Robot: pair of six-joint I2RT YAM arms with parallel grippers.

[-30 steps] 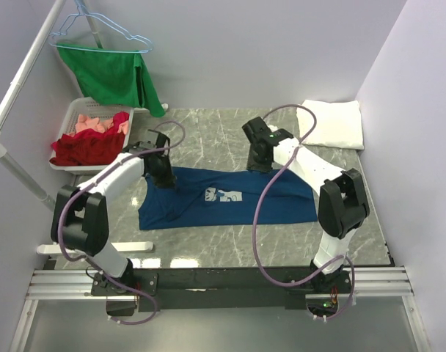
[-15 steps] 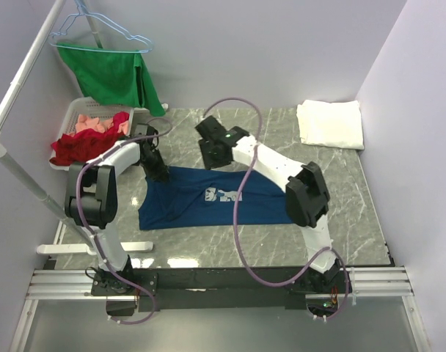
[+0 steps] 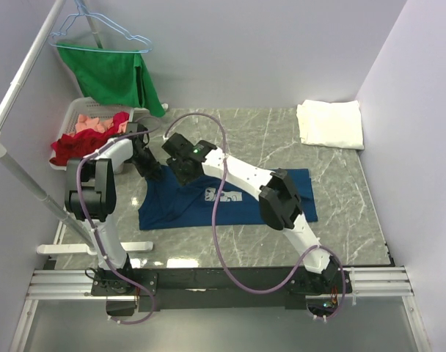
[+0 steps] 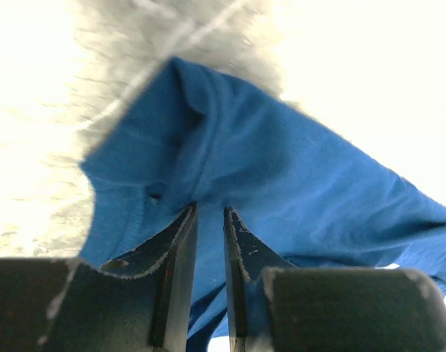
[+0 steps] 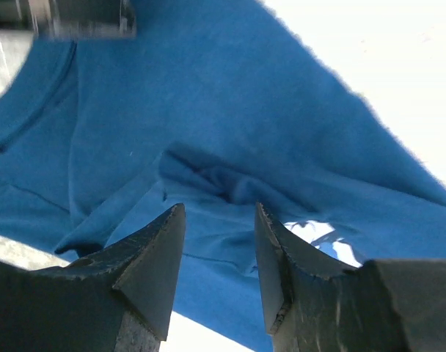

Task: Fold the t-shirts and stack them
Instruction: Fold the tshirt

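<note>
The navy blue t-shirt (image 3: pixel 172 209) lies spread across the marble table, its white print (image 3: pixel 227 196) near the middle. My left gripper (image 3: pixel 148 170) is at the shirt's upper left corner. In the left wrist view its jaws (image 4: pixel 208 210) stand only a narrow gap apart, just above the blue cloth (image 4: pixel 282 169). My right gripper (image 3: pixel 180 170) reaches across to just right of the left one. It hangs open (image 5: pixel 219 209) above rumpled blue cloth (image 5: pixel 208 95), with the print (image 5: pixel 326 235) to its right. The white t-shirt (image 3: pixel 329 123) lies folded at the back right.
A white basket (image 3: pixel 76 114) of red and pink clothes stands at the back left. Above it, a green cloth (image 3: pixel 117 77) hangs on a hanger from a white rack pole (image 3: pixel 17 95). Walls close in the table at the back and right.
The right arm has swung far to the left across the shirt, and its jaws have widened. The left gripper has shifted slightly up and left.
</note>
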